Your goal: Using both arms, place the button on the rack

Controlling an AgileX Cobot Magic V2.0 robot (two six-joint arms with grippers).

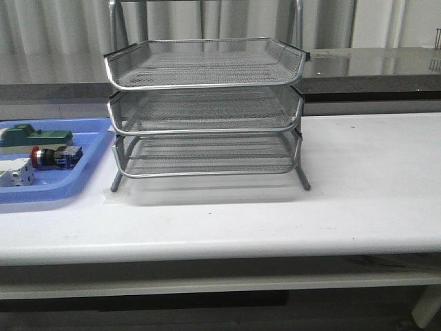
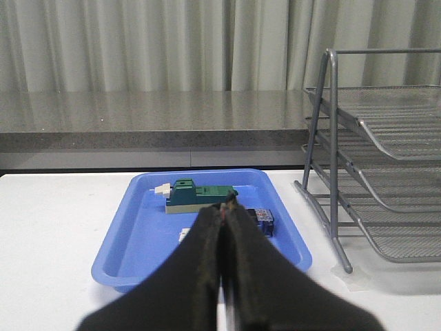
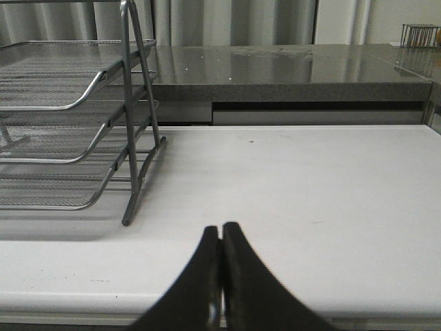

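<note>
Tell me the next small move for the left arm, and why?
Probably open the left gripper and ease it down toward the button. Its fingers are pressed shut and empty, while the button lies in the blue tray beside the rack, which holds nothing yet.

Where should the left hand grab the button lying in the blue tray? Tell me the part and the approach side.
Grip the button across its black-and-silver middle, between the red head and blue rear. It lies on its side in the blue tray, beside the green block and white block, so probably come straight down from above. The left hand is shut and must open first.
</note>
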